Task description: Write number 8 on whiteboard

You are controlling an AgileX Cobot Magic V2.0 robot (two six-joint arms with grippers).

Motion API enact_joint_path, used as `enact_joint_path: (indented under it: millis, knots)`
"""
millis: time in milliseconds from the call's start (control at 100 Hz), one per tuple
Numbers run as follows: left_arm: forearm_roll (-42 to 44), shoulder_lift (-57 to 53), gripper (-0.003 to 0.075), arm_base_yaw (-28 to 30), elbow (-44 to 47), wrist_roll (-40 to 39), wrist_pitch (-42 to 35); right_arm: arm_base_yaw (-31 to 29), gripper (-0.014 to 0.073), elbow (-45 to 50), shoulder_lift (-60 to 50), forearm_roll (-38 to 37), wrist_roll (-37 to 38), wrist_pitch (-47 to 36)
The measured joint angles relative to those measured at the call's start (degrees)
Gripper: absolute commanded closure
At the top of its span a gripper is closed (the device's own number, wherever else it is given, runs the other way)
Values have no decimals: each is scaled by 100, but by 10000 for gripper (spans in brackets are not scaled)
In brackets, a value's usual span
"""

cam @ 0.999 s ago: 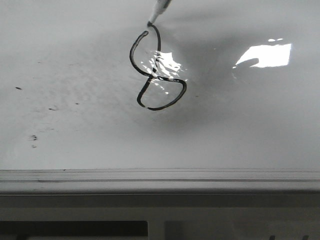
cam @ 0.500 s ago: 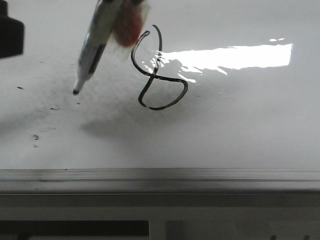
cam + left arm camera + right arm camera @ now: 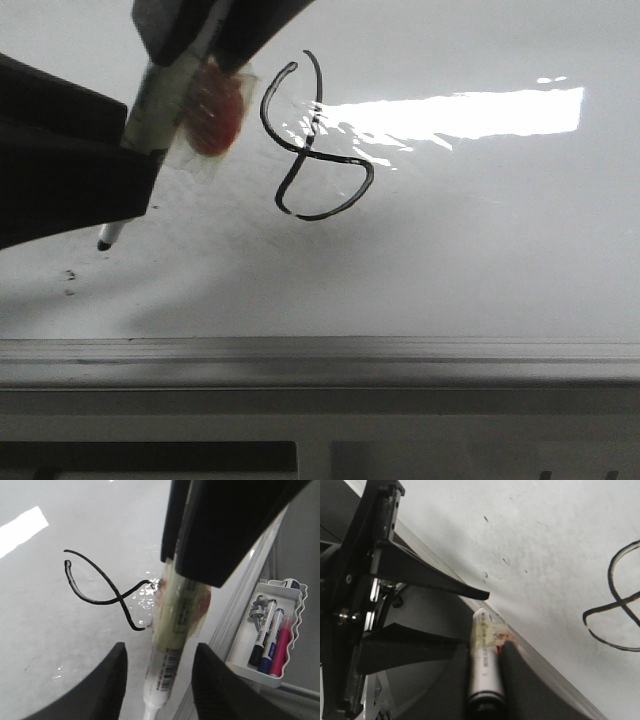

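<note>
The number 8 is a thin black figure on the whiteboard, top loop open. It also shows in the left wrist view and the right wrist view. My right gripper comes from above and is shut on a white marker wrapped in tape with a red patch, tip down, left of the 8. My left gripper is open, its fingers on either side of the marker barrel, apart from it. The right wrist view shows the marker clamped between the right fingers.
A grey metal rail runs along the board's near edge. Small ink specks lie at the lower left. A white tray with several markers hangs beyond the board's edge.
The right gripper has carried the marker left and down, away from the 8. The left gripper has come in from the left around the marker.
</note>
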Motion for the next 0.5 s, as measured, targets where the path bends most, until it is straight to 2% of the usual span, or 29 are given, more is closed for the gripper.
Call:
enact_joint_path:
  millis: [250, 390, 460, 500]
  knots:
    - [-54, 0, 738, -3, 0, 13, 0, 0, 646, 0, 0, 49, 10, -86]
    - [38, 0, 741, -13, 0, 109, 0, 0, 636, 0, 0, 58, 10, -86]
    - [37, 0, 741, -13, 0, 110, 0, 0, 568, 0, 0, 58, 10, -86]
    - [37, 0, 741, -13, 0, 110, 0, 0, 502, 0, 0, 58, 10, -101]
